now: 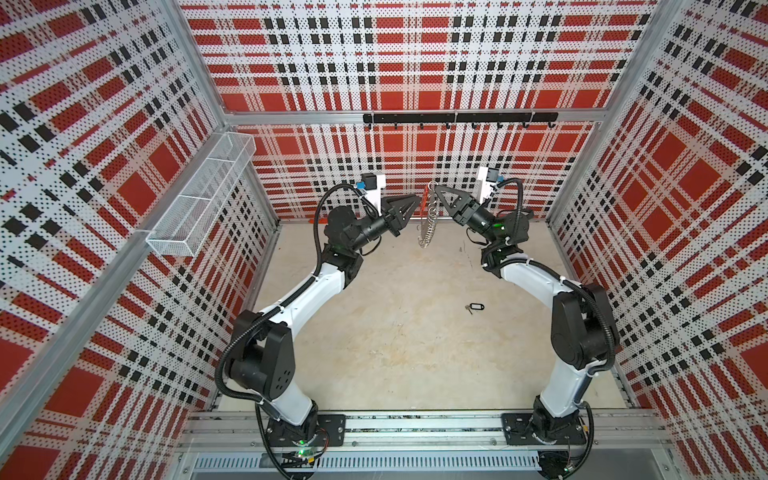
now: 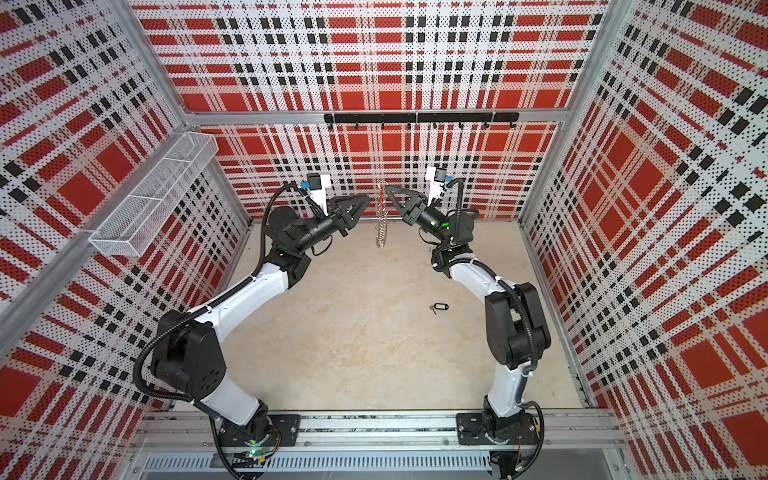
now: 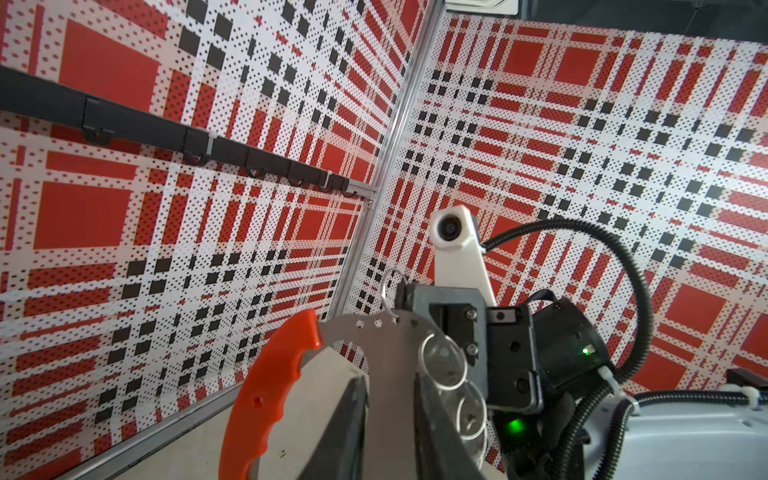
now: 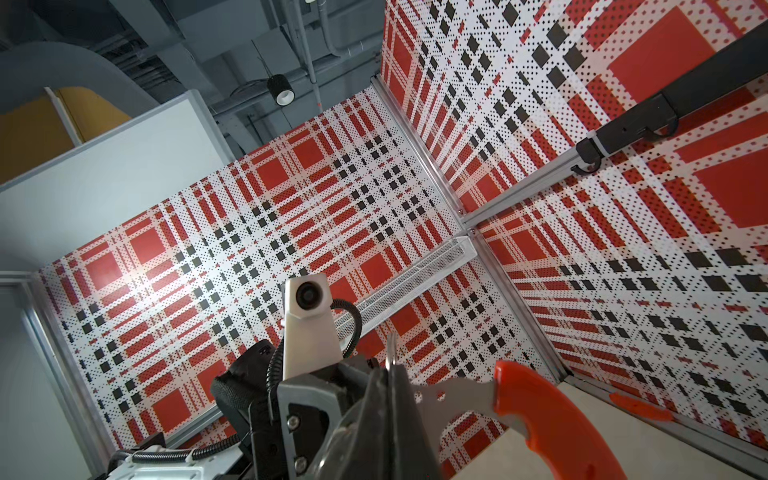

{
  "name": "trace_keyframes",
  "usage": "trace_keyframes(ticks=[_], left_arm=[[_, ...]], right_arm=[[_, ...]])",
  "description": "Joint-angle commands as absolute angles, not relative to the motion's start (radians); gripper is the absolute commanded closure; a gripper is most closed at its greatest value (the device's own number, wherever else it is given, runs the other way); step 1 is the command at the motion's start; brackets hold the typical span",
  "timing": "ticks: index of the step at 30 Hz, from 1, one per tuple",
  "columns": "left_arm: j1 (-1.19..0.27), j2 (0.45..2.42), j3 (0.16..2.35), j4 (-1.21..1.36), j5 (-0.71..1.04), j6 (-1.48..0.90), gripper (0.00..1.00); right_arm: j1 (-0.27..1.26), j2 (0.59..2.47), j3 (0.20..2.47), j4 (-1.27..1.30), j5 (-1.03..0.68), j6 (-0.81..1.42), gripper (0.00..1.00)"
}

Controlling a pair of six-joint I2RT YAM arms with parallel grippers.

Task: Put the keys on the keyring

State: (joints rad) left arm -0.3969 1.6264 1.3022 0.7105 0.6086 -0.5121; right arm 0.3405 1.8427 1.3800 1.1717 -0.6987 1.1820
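Left gripper (image 3: 390,378) sitting nearest wrist lens, jaws standing partly apart, framing keyring (image 3: 361,332) band; touching or not, cannot tell. Right gripper (image 1: 437,190) clamping fully closed on top split ring (image 3: 390,291), dangling keyring, probably steadying it for threading. Keys (image 1: 475,307) lying on table (image 1: 395,365), well apart from both grippers, missing from wrist views. Keyring showing edge-on in both top views.

We logged the keyring (image 3: 390,357) as a flat grey metal band, matt. Its grip (image 3: 266,399) was orange-red moulded plastic, smooth with a slight sheen, and its rings (image 3: 442,361) were bright polished wire. We listed the keys (image 1: 474,307) with a black plastic tag, finish too small to judge. The table (image 1: 395,353) was pale, mottled and matt. The walls (image 1: 415,62) were perforated printed sheet. The basket (image 1: 199,199) was white wire mesh. The rail (image 1: 457,117) was matt black.
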Motion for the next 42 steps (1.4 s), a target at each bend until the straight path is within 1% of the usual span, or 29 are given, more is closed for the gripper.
trace_keyframes(ticks=[1, 6, 17, 25, 36, 42], left_arm=[[-0.381, 1.628, 1.301, 0.843, 0.653, -0.558, 0.75], [-0.372, 1.647, 1.317, 0.876, 0.693, -0.602, 0.75], [-0.371, 1.696, 1.359, 0.930, 0.733, -0.662, 0.74], [-0.354, 1.722, 1.365, 1.050, 0.747, -0.765, 0.74], [-0.354, 1.730, 1.370, 1.050, 0.762, -0.776, 0.74], [-0.339, 1.725, 1.365, 1.050, 0.753, -0.779, 0.70]], right_arm=[[0.352, 1.863, 1.434, 1.279, -0.708, 1.243, 1.00], [0.366, 1.866, 1.451, 1.228, -0.733, 1.199, 1.00], [0.381, 1.882, 1.483, 1.222, -0.780, 1.203, 1.00], [0.385, 1.889, 1.500, 1.217, -0.812, 1.206, 1.00], [0.392, 1.894, 1.520, 1.223, -0.835, 1.212, 1.00], [0.393, 1.882, 1.513, 1.217, -0.838, 1.201, 1.00]])
